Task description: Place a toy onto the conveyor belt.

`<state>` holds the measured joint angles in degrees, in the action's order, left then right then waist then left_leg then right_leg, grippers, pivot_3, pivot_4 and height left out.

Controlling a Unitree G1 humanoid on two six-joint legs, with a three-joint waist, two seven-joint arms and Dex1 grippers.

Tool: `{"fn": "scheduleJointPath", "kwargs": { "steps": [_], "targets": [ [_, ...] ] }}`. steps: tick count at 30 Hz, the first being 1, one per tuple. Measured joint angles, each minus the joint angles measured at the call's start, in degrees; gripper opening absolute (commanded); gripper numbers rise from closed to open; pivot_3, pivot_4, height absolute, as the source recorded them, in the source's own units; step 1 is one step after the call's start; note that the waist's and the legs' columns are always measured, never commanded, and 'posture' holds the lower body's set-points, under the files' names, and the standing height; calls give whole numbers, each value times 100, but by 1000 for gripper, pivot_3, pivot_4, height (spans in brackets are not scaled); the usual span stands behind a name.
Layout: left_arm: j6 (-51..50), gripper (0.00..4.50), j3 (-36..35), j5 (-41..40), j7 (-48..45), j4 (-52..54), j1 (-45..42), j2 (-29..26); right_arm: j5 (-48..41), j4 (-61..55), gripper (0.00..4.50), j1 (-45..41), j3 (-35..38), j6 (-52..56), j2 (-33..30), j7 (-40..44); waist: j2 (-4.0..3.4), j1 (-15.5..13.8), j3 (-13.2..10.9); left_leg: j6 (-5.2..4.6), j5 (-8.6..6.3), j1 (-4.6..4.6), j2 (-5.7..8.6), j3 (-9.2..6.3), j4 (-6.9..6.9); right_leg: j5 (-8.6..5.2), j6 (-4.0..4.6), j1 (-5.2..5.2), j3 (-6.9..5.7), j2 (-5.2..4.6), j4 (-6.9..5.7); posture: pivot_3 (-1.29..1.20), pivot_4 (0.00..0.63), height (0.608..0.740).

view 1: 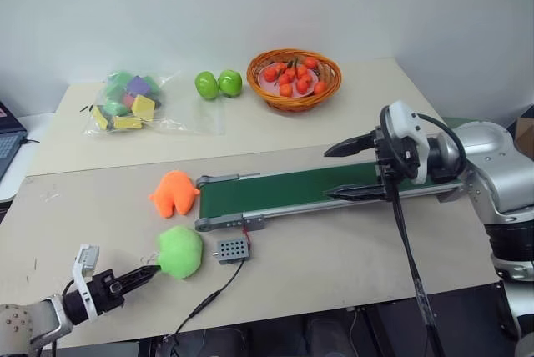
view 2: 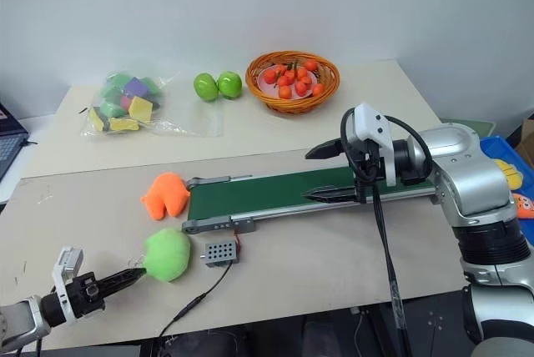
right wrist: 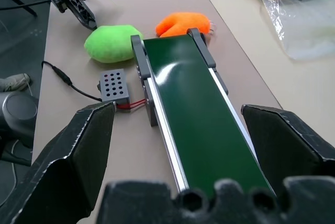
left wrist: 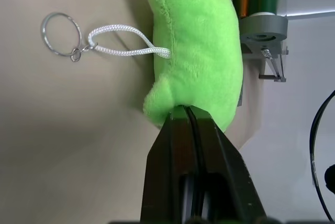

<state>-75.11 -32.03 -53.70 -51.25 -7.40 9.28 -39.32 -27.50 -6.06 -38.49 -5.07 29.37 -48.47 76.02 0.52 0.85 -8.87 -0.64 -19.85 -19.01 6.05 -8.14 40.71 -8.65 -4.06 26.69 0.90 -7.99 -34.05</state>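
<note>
**Left end effector touches the lime toy**

The left end effector (view 1: 143,274), lower left of the frame, has its fingers closed with the tips against the edge of the toy (view 1: 181,251), which lies on the desk (view 1: 334,257) just below the conveyor belt (view 1: 309,188). The grasp step is not done yet; after it comes a lift up and over onto the belt. The right end effector (view 1: 355,171) hovers wide over the belt. At upper centre a wicker basket (view 1: 321,90) holds small orange fruit; a clear bag (view 1: 188,115) holds coloured blocks.
</note>
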Motion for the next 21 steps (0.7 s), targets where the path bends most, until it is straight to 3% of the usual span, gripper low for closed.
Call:
{"fn": "scheduleJointPath", "kwargs": {
  "steps": [9, 15, 21],
  "targets": [
    [78, 4078, -206, -41, 110, 2, 95, -37, 33, 16, 4500, 9, -1, -11, 6, 2, 0, -2, 0, 0, 0, 0, -1, 0, 0, 0, 0, 0, 0, 1, -1, 0, 150, 740],
    [-194, 4078, -800, -293, -62, -23, 673, -362, 35, 17, 4500, 51, 0, -12, 6, 1, 0, 20, 0, -4, -6, 0, -2, 7, -2, 0, 0, 5, 3, 4, 2, 0, 150, 740],
    [-79, 4078, -772, -204, -86, -356, 727, -320, 40, 18, 4500, 66, -2, -12, 21, -5, 0, -30, 0, -5, -6, 0, -2, 9, 0, 0, 0, 1, 2, 2, -1, 0, 150, 740]
  ]
}}
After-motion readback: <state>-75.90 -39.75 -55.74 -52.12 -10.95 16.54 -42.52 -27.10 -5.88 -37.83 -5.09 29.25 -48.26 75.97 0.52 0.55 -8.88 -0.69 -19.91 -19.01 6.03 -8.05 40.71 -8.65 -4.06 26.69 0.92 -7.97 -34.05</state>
